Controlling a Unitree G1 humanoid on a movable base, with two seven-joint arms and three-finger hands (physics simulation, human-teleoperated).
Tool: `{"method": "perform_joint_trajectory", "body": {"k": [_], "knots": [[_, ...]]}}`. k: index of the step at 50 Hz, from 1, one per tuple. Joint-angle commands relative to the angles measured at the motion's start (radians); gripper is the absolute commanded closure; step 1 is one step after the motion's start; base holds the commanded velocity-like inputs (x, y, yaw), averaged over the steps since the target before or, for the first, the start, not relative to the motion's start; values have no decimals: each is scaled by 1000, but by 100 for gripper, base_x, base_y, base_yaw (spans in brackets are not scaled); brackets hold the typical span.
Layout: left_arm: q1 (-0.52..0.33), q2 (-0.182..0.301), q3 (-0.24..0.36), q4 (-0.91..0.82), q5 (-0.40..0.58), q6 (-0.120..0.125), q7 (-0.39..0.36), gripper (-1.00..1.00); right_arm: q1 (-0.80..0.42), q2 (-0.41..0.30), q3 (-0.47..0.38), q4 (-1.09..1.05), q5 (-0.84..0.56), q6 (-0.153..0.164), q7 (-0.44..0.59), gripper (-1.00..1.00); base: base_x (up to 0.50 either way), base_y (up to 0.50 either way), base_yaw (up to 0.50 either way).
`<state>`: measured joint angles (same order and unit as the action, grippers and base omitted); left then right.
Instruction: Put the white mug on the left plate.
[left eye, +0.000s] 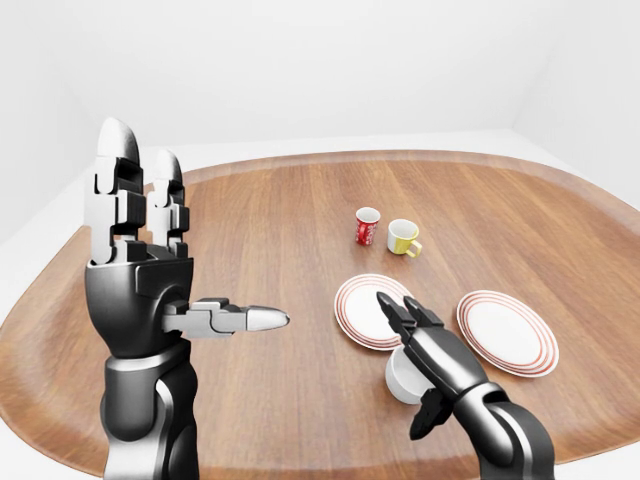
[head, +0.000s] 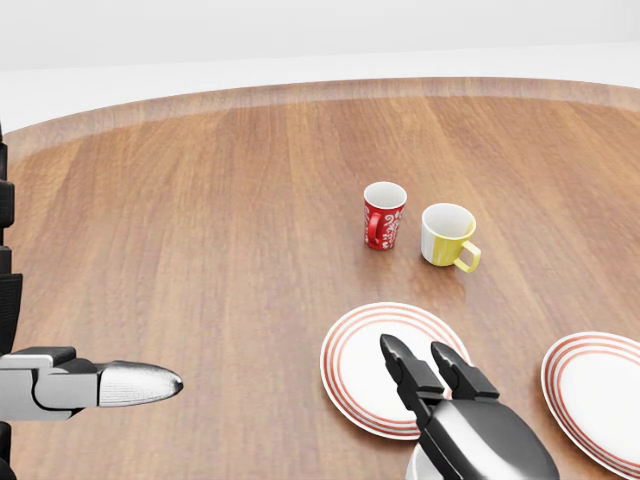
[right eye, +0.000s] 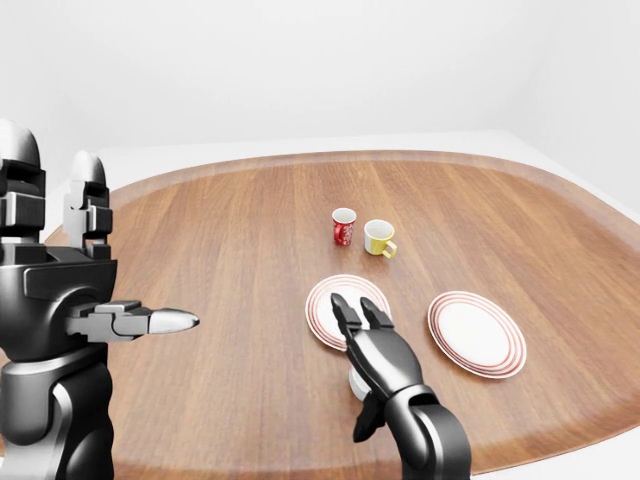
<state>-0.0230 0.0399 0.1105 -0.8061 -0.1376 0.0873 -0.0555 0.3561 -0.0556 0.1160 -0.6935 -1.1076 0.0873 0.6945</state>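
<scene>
The right hand (left eye: 425, 345) hovers low in the left-eye view, fingers spread, directly over the white mug (left eye: 400, 378) standing on the table (left eye: 270, 240) just below the left plate (left eye: 362, 310). The left hand (left eye: 135, 260) is raised at the left, fingers extended and empty.

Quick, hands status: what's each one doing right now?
Left hand: open, fingers upright, holding nothing.
Right hand: open over the white mug, fingers extended, not closed round it.

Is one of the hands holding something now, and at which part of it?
Neither holds anything. The right hand hangs open over the white mug, fingers straight, thumb apart; whether it touches the mug cannot be told. The left hand is raised and empty.
</scene>
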Motion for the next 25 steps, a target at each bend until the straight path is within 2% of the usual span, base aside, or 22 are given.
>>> {"method": "perform_joint_trajectory", "body": {"k": [1, 11, 25], "knots": [[2, 0, -1, 0, 1, 0, 0, -100, -10, -3, -30, 34, -32, 0, -10, -100, 0, 0, 0], [3, -1, 0, 3, 1, 0, -1, -100, -26, 10, -75, 60, -44, 0, -16, -100, 0, 0, 0], [7, -2, -4, 7, 6, 0, -3, -100, -75, 10, -89, 138, -49, 0, -34, -100, 0, 0, 0]]}}
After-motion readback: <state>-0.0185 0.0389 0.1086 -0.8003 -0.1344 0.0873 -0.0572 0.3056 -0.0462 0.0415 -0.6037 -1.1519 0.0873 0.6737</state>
